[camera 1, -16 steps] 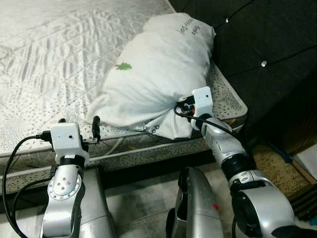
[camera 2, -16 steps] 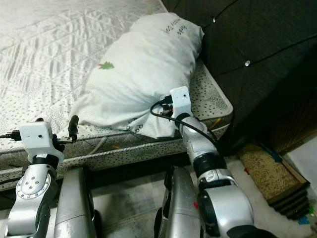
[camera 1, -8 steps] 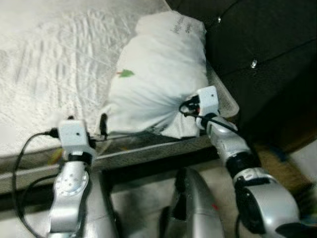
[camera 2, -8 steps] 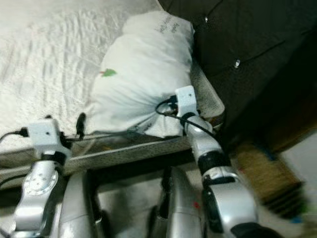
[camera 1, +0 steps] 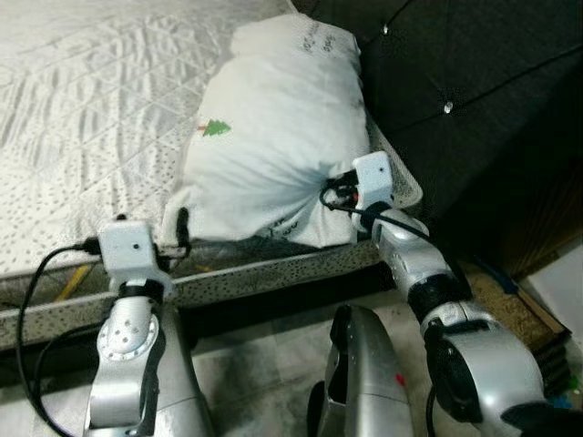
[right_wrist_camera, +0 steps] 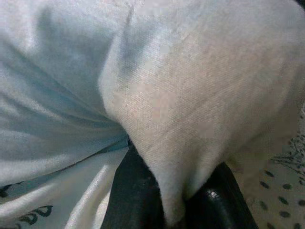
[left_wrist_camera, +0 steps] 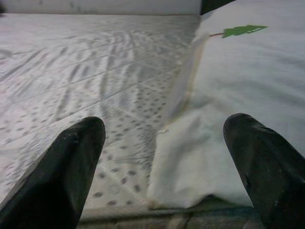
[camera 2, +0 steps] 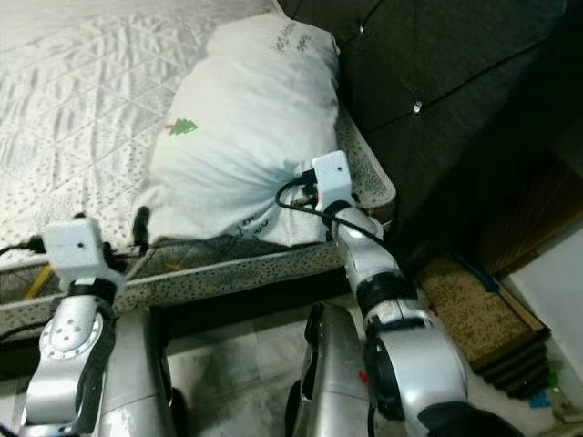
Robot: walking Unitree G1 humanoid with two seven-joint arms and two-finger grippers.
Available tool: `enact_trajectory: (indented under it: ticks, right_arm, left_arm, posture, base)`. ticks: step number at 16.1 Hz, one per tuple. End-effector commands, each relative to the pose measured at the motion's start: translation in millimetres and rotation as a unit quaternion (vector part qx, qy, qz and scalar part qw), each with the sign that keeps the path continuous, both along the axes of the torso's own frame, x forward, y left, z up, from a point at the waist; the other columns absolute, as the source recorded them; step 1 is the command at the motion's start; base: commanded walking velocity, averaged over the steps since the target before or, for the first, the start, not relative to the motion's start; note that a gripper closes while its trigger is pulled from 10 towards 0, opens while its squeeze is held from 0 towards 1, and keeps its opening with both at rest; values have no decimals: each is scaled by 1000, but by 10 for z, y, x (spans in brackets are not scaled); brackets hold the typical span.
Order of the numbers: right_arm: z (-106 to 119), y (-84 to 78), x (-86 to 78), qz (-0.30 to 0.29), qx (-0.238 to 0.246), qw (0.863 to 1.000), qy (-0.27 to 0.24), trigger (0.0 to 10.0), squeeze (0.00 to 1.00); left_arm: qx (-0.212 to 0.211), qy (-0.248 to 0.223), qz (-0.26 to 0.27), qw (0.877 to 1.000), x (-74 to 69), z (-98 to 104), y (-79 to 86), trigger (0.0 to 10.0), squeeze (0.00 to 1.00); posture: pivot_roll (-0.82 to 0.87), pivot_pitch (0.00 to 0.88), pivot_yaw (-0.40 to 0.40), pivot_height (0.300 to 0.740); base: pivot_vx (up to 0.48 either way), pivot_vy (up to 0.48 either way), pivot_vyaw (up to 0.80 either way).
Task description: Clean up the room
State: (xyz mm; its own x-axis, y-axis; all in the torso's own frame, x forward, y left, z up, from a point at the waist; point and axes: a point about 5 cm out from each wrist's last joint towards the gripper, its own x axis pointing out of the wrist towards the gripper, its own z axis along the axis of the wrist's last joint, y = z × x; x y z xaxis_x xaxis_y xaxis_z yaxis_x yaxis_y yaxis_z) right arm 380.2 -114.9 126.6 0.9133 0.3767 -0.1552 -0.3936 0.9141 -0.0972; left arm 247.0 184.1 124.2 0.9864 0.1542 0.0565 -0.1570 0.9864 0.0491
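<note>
Right gripper clenched on a fold of the white pillow at the mattress corner by the headboard, left gripper spread at its other near corner; best pinch that too before lifting.

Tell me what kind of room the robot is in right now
Most likely a bedroom. A bare quilted mattress fills the view, a white pillow lies at its end, and a dark tufted headboard stands behind it.
</note>
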Motion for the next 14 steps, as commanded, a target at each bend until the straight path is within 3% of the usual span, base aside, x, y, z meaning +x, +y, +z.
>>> enact_trajectory:
  ticks: [1, 5, 8, 11, 14]
  right_arm:
    - [222, -11, 89, 1, -6, 999, -39, 0, 0]
    - [489, -139, 269, -43, -92, 994, -43, 0, 0]
    - [717, -425, 354, -106, -130, 984, -60, 0, 0]
    - [667, -713, 328, -167, -134, 976, -46, 0, 0]
    - [421, -967, 221, -207, -125, 970, -6, 0, 0]
  left_arm:
    - [4, -1, -4, 1000, -15, 17, -12, 10000, 0]
    - [5, 3, 2, 1000, -80, 5, 6, 10000, 0]
    - [3, 8, 11, 1000, -116, -10, 12, 10000, 0]
    - [4, 8, 12, 1000, -94, 2, 26, 10000, 0]
    - [6, 8, 10, 1000, -76, 2, 26, 10000, 0]
  posture:
    - [90, 96, -127, 499]
    - [106, 111, -149, 499]
    - [108, 113, -160, 499]
    - [105, 110, -157, 499]
    - [93, 106, -145, 499]
  base:
    - [0, 0, 0]
    - [0, 0, 0]
    - [0, 0, 0]
    - [0, 0, 0]
    - [0, 0, 0]
